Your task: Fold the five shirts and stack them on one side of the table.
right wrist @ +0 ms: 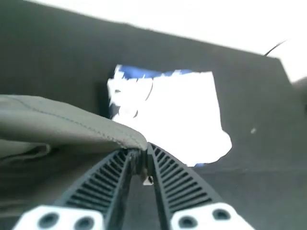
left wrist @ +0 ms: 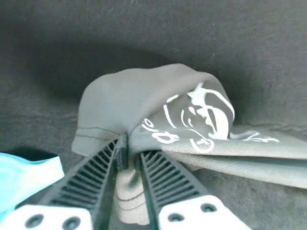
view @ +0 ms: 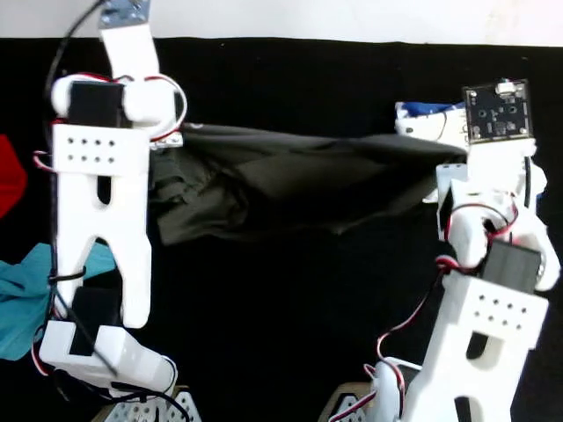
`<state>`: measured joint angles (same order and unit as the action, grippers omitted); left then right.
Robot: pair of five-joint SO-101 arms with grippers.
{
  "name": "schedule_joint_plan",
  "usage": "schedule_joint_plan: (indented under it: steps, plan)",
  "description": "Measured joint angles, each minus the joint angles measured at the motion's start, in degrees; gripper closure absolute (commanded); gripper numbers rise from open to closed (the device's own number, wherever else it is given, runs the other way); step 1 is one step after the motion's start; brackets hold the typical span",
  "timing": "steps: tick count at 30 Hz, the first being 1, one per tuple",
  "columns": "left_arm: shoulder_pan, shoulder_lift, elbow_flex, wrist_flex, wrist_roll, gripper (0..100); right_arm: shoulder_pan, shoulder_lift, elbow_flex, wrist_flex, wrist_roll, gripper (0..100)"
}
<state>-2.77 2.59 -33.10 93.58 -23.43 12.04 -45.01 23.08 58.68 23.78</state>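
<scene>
Pincers: left pincer (left wrist: 128, 152) clamped tight on a bunched edge of the grey shirt (view: 290, 180); right pincer (right wrist: 142, 160) clamped on its stitched hem.
Grey shirt: stretched between both pincers over the black table (view: 290, 299), sagging in folds.
Teal shirt (view: 22, 290): crumpled beside the left arm.
Red shirt (view: 7, 180): left edge, farther back.
White and blue shirt (right wrist: 168, 120): beyond the right pincer, near the far edge.

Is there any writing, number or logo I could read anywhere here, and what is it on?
White print on the grey shirt: crumpled, not readable.
Markings on the circuit board: too small to read.
Nothing else bears text.
</scene>
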Motion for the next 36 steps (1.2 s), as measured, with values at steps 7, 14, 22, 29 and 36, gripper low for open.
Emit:
schedule_joint_plan:
  steps: [7,14,22,29,36]
  plan:
    - [-0.1,-0.4,-10.8,7.1,0.0,99,0.1,-2.0,-6.9,0.1,0.0,99.3]
    - [1.3,-8.8,-11.1,7.4,0.2,99,0.1,1.9,-9.7,0.1,0.0,99.3]
    - [9.0,-11.5,1.0,6.2,4.0,99,3.3,11.0,-9.1,1.5,0.0,99.3]
    - [19.3,-5.5,6.7,2.9,8.6,99,5.2,11.0,-0.3,4.1,1.3,88.2]
    - [26.9,7.9,8.3,-1.4,10.5,99,9.1,3.4,6.2,4.4,1.8,77.5]
